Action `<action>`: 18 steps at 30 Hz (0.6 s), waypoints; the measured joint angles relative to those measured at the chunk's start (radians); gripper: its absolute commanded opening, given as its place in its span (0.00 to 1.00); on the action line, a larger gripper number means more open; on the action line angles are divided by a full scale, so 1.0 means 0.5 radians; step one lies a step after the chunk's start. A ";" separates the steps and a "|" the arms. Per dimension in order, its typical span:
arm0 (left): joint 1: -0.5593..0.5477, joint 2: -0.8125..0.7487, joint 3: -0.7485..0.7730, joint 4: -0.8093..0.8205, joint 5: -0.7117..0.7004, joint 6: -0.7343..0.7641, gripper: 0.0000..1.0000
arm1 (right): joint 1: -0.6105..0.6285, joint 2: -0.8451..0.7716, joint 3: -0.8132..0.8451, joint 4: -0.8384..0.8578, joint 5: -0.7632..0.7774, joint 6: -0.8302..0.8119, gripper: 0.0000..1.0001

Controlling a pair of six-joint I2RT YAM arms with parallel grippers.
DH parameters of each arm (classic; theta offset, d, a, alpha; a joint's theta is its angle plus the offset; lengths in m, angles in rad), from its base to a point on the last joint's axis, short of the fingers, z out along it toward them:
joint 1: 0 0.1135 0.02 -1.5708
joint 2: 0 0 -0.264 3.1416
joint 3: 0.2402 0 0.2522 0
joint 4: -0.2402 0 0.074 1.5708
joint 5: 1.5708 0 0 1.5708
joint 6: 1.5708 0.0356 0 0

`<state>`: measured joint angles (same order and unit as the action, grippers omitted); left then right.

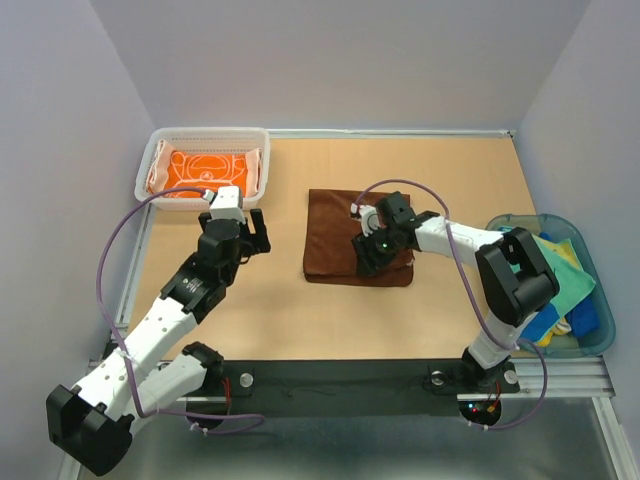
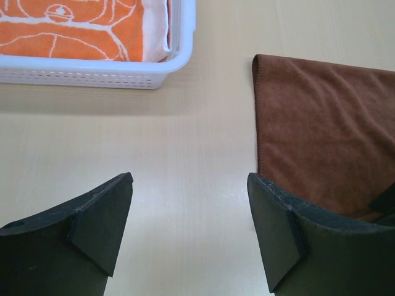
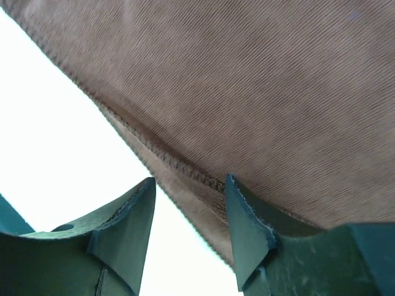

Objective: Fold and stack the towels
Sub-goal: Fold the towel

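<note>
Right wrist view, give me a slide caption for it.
Right gripper, open, straddling the stitched edge of the brown towel.

Spread towel (image 1: 335, 235) centre of table (image 1: 300, 320); basket (image 1: 210, 132) holding folded towel (image 1: 205, 170) far left; tub (image 1: 530, 217) of towels (image 1: 565, 285) right.

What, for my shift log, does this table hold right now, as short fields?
centre: plain dark brown towel, lying flat
basket: white mesh plastic basket, far left, holding a folded orange towel with white circles
tub: translucent blue-green tub, right edge, holding green, yellow and blue cloths
left jaws: open above the bare tan table
right jaws: open, straddling an edge of the brown towel
</note>
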<state>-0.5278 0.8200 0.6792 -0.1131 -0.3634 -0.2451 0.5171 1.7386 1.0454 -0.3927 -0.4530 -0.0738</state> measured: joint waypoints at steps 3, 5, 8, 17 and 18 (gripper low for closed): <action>0.000 0.004 0.000 0.008 0.004 0.000 0.86 | 0.027 -0.044 -0.046 -0.025 -0.001 0.019 0.53; 0.000 0.006 0.000 0.008 0.011 0.000 0.86 | 0.058 -0.100 -0.096 -0.037 0.002 0.054 0.53; 0.000 0.020 0.000 0.012 0.026 0.000 0.86 | 0.098 -0.172 -0.171 -0.058 0.002 0.111 0.53; 0.009 0.153 0.000 0.014 0.154 -0.055 0.86 | 0.146 -0.416 -0.285 -0.203 0.200 0.359 0.53; 0.009 0.172 0.000 0.012 0.171 -0.067 0.86 | 0.146 -0.459 -0.275 -0.214 0.260 0.381 0.53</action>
<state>-0.5232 0.9062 0.6792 -0.1070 -0.2779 -0.2787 0.5903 1.5093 0.9077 -0.4995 -0.3229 0.1165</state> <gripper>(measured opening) 0.858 0.528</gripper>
